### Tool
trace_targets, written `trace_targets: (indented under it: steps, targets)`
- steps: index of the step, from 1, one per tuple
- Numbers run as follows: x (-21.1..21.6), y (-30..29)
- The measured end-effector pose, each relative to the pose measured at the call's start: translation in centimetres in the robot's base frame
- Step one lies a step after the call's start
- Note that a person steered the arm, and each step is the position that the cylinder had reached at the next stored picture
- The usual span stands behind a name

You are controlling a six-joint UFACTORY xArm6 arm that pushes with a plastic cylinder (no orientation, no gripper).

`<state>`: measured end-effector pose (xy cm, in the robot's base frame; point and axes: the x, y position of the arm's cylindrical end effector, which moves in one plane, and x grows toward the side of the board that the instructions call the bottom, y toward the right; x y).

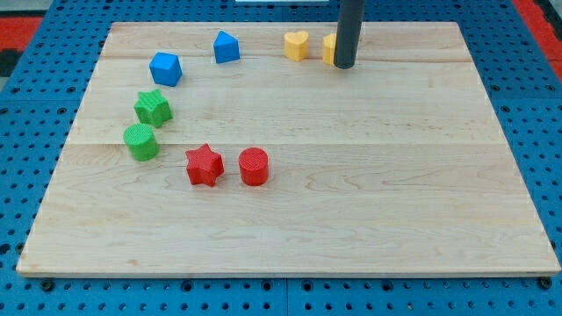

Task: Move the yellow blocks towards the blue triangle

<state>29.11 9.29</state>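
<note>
Camera view: my tip (343,65) rests on the counter (369,193), touching a yellow block (328,48) it half hides, shape unclear; this tool is a bare rod without jaws. Left of my tip sit the yellow heart (297,45), then the blue triangle (226,46), nothing between them. Farther left: blue block (165,68), green star (153,108), green cylinder (140,142); below: red star (205,165), red cylinder (254,166).

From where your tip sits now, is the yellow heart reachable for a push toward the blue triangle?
Probably not directly: my tip sits at the right of a second yellow block, which lies between it and the yellow heart.
</note>
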Motion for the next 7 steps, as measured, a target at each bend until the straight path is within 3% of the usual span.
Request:
trace_targets:
  steps: [1,3,6,7]
  targets:
    - [0.1,0.8]
    - [0.4,12.3]
    - [-1.9,14.5]
    - [-4.4,14.5]
